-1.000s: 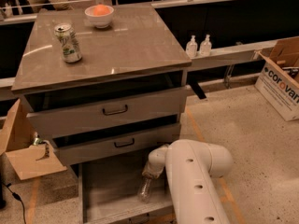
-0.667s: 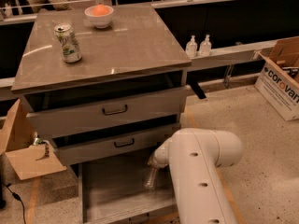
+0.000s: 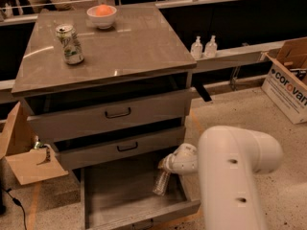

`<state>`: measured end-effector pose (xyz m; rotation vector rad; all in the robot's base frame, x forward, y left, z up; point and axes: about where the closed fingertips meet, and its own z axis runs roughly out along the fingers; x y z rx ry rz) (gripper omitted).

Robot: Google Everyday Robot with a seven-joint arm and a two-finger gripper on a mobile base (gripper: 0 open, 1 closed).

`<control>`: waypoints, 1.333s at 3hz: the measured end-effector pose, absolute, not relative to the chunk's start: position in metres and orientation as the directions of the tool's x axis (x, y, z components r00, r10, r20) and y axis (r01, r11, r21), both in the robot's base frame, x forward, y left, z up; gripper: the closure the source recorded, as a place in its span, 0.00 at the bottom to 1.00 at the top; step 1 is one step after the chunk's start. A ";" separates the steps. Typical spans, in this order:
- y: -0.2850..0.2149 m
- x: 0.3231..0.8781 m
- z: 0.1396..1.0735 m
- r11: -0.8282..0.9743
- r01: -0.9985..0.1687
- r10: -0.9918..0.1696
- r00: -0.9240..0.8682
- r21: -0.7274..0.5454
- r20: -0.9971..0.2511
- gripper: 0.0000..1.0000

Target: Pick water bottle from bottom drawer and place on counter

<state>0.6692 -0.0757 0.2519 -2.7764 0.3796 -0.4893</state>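
The bottle leans in the bottom drawer, below the desk's front right corner. Its foot is clear of the drawer floor and its top runs up into the tool. The tool hangs just over the bottle's upper end, close under the front of the middle drawer. It is clamped on the bottle.

The main risk seems to be the lift. The middle drawer's front sits right above, so a straight rise could knock the bottle or wrist against it. Pulling out toward the front first would avoid that. A hold high on thin, crinkled plastic may also let the bottle swing or slip, more so at this lean.

On the desk, the can and bowl stand toward the far left corner. A placement near the front right edge would stay well apart from both.
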 end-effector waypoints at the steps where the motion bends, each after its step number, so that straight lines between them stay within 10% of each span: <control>1: -0.109 0.618 0.261 -0.888 -0.340 -0.419 0.875 -0.310 0.242 1.00; 4: -0.123 0.444 0.326 -0.836 -0.489 -0.549 0.757 -0.249 0.354 1.00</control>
